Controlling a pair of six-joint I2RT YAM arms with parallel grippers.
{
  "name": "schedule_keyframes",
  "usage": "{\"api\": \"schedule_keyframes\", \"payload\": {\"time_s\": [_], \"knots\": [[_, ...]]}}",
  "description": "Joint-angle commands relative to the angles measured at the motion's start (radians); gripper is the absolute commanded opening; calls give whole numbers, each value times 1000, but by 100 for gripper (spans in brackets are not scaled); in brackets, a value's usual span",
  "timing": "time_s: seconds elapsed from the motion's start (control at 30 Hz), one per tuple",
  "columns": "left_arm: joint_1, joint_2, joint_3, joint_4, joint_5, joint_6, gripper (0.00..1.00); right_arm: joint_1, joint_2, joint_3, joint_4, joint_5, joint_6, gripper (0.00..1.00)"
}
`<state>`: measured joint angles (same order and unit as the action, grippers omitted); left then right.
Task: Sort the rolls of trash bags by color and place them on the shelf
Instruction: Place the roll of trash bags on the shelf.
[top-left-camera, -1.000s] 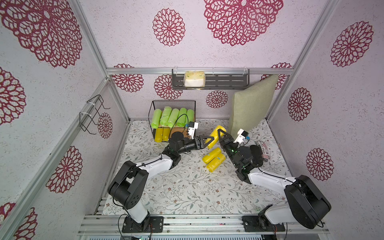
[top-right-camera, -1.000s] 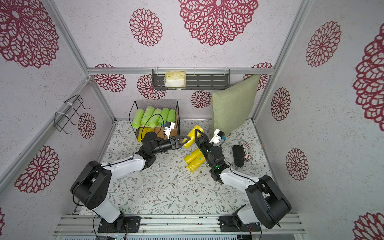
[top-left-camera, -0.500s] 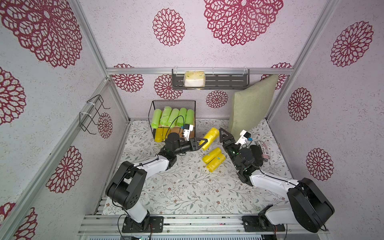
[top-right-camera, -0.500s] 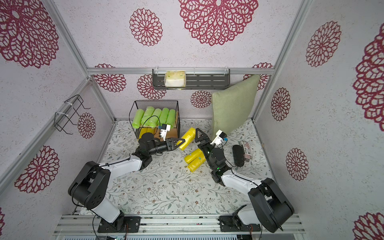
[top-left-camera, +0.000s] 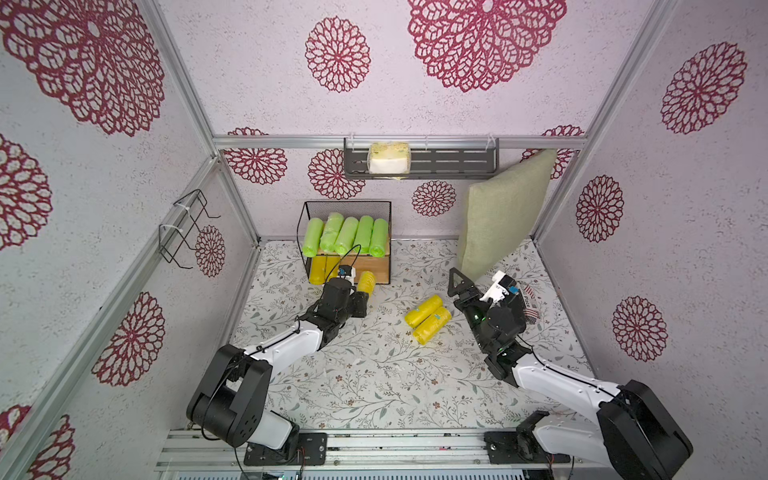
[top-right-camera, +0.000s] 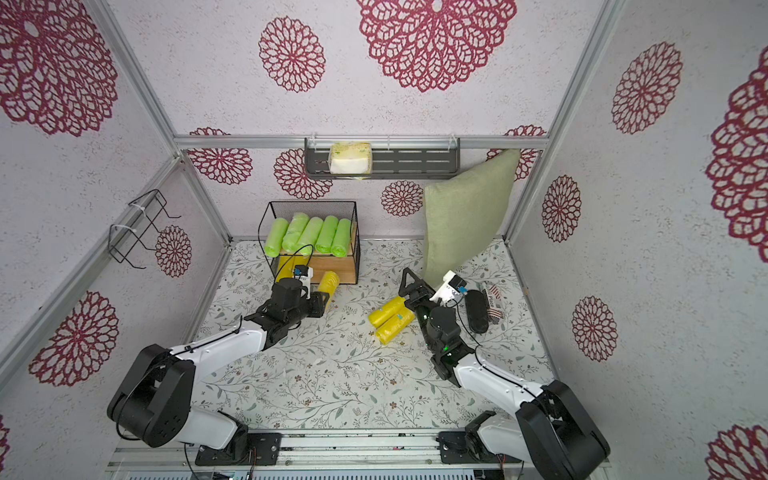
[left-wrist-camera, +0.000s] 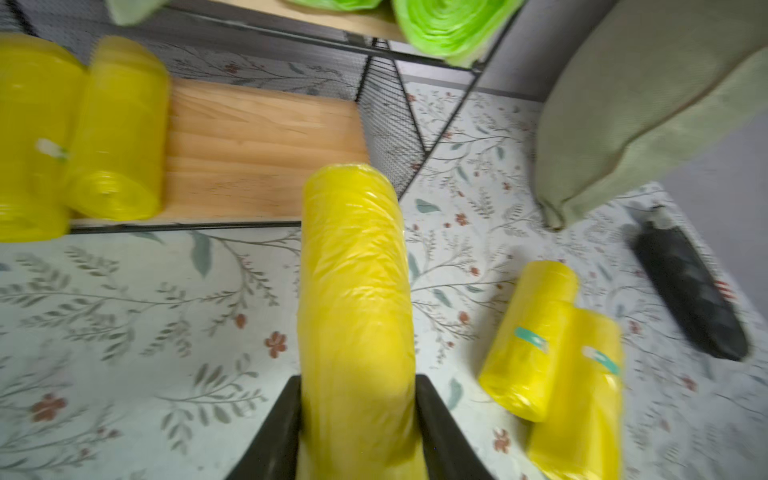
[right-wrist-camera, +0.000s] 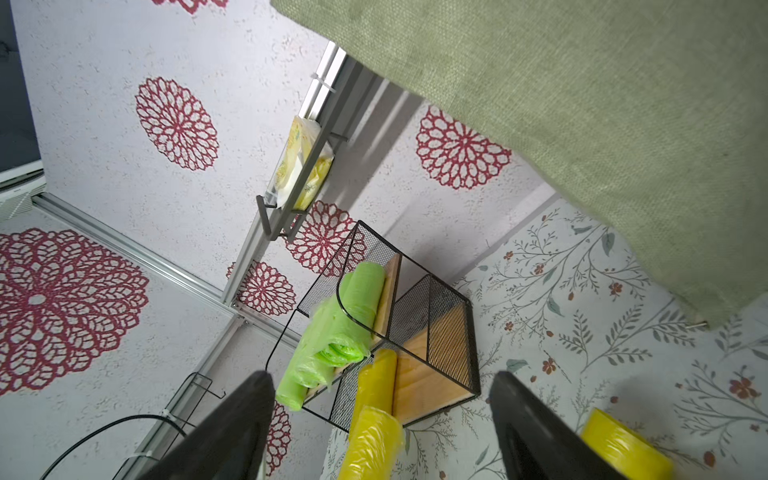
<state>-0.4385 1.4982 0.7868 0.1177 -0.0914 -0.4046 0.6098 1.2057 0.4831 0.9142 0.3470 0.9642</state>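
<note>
The shelf (top-left-camera: 370, 264) stands at the back with several lime-green rolls (top-left-camera: 345, 235) on its upper board. Two yellow rolls (left-wrist-camera: 116, 133) lie at the left end of the lower board (left-wrist-camera: 257, 145). My left gripper (top-left-camera: 362, 297) is shut on a third yellow roll (left-wrist-camera: 355, 291), held just in front of the lower board's open right part. In both top views two more yellow rolls (top-left-camera: 428, 318) (top-right-camera: 390, 318) lie side by side on the floor mat. My right gripper (top-left-camera: 465, 291) hangs open and empty just right of them, facing the shelf (right-wrist-camera: 432, 374).
A green pillow (top-left-camera: 503, 212) leans in the back right corner. A black oblong object (top-right-camera: 477, 309) and a small flag-print pack (top-left-camera: 528, 301) lie behind the right arm. A grey wall rack (top-left-camera: 457, 160) holds a tissue pack (top-left-camera: 388, 158). A wire bracket (top-left-camera: 187, 228) hangs on the left wall.
The right gripper let go of the yellow roll and drew back to the right. The left gripper closed on that roll and carried it left toward the shelf's lower board.
</note>
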Motion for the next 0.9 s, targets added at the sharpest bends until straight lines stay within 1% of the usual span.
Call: {"api": "schedule_keyframes", "payload": {"time_s": [0.0, 0.2, 0.3, 0.5, 0.87], "knots": [[-2, 52, 53, -5, -202, 104, 27, 2, 13, 8, 15, -1, -17, 86], [-2, 194, 155, 14, -335, 222, 28, 1, 27, 6, 6, -23, -4, 86], [-2, 243, 183, 29, -380, 270, 29, 0, 22, 6, -8, -23, -9, 86], [-2, 336, 247, 49, -433, 333, 33, -4, 40, 8, -1, -36, -4, 86], [-2, 438, 323, 82, -486, 434, 39, -7, 96, 25, 12, -84, 21, 86]]}}
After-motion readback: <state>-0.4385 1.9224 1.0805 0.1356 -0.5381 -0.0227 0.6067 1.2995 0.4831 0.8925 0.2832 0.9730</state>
